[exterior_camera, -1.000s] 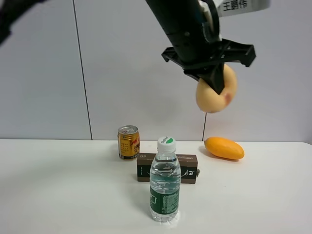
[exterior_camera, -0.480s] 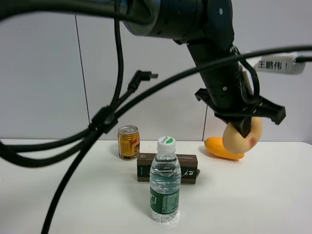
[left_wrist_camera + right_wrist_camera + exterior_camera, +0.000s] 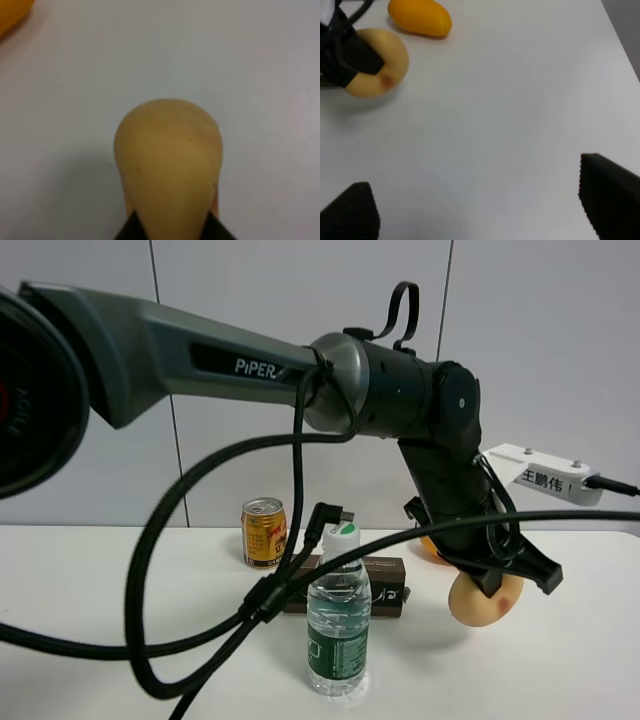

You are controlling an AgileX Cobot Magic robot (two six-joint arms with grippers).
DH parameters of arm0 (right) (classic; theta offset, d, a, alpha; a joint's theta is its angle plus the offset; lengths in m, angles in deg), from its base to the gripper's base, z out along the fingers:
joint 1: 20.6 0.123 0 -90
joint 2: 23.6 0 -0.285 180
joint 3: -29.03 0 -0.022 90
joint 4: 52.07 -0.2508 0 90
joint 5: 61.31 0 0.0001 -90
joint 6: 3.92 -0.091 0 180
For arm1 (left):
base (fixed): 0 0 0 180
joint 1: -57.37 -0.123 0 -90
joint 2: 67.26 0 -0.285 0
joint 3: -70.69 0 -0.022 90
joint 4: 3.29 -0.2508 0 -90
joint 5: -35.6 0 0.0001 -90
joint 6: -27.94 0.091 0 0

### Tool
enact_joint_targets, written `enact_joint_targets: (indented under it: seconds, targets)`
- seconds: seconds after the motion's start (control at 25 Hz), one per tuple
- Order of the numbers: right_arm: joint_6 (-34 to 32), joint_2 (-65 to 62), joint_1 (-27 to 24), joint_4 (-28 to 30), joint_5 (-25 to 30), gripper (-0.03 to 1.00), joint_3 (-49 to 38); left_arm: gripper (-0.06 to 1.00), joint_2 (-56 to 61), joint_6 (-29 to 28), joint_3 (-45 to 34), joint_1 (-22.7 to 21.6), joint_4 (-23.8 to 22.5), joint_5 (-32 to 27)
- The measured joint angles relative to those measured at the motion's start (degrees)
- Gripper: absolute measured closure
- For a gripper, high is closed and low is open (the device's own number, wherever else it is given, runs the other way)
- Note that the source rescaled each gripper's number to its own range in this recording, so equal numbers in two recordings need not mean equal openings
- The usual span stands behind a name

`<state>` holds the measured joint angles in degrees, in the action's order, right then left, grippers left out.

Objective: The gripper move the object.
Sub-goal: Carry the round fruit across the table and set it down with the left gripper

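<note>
The object, a pale peach-tan fruit (image 3: 484, 602) with a reddish blotch, is held in my left gripper (image 3: 492, 578), a black claw shut on it from above. The fruit hangs at table level, to the right of the dark box. I cannot tell whether it touches the table. The left wrist view shows the fruit (image 3: 167, 160) between the fingertips (image 3: 131, 231). The right wrist view shows the fruit (image 3: 385, 67) with the left claw (image 3: 350, 57) on it. My right gripper (image 3: 480, 210) is open and empty over bare table, apart from the fruit.
A bright orange mango (image 3: 420, 17) lies just behind the fruit, mostly hidden by the arm in the exterior view (image 3: 430, 545). A water bottle (image 3: 338, 620), a dark box (image 3: 385, 585) and a gold can (image 3: 264, 532) stand mid-table. Black cables (image 3: 230, 620) loop over the left side.
My left arm has come down with the fruit, from high above the mango to table level in front of it. The other objects have not moved.
</note>
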<state>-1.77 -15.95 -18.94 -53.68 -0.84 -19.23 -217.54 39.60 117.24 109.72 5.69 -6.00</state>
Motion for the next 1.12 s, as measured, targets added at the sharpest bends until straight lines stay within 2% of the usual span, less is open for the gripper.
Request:
enact_joint_targets:
  seconds: [0.56,0.64,0.68,0.72,0.8,0.88,0.96,1.12]
  targets:
    - [0.0,0.0,0.0,0.0,0.0,-0.03,0.0,0.94,-3.52,0.55,0.0,0.0,0.24,3.48]
    - [0.0,0.0,0.0,0.0,0.0,-0.03,0.0,0.9,-3.8,0.6,0.0,0.0,0.24,3.48]
    - [0.0,0.0,0.0,0.0,0.0,-0.03,0.0,0.86,-3.89,0.6,0.0,0.0,0.24,3.42]
    - [0.0,0.0,0.0,0.0,0.0,-0.03,0.0,0.74,-3.96,0.66,0.0,0.0,0.24,3.42]
    - [0.0,0.0,0.0,0.0,0.0,-0.03,0.0,0.4,-4.01,0.66,0.0,0.0,0.24,4.01]
    - [0.0,0.0,0.0,0.0,0.0,-0.03,0.0,0.11,-4.01,0.66,0.02,0.0,0.29,5.98]
    - [0.0,0.0,0.0,0.0,0.0,-0.03,0.0,0.0,-4.01,0.66,0.02,0.0,0.29,6.61]
    - [0.0,0.0,0.0,0.0,0.0,-0.03,0.0,-0.05,-4.01,0.66,0.02,0.0,0.38,6.61]
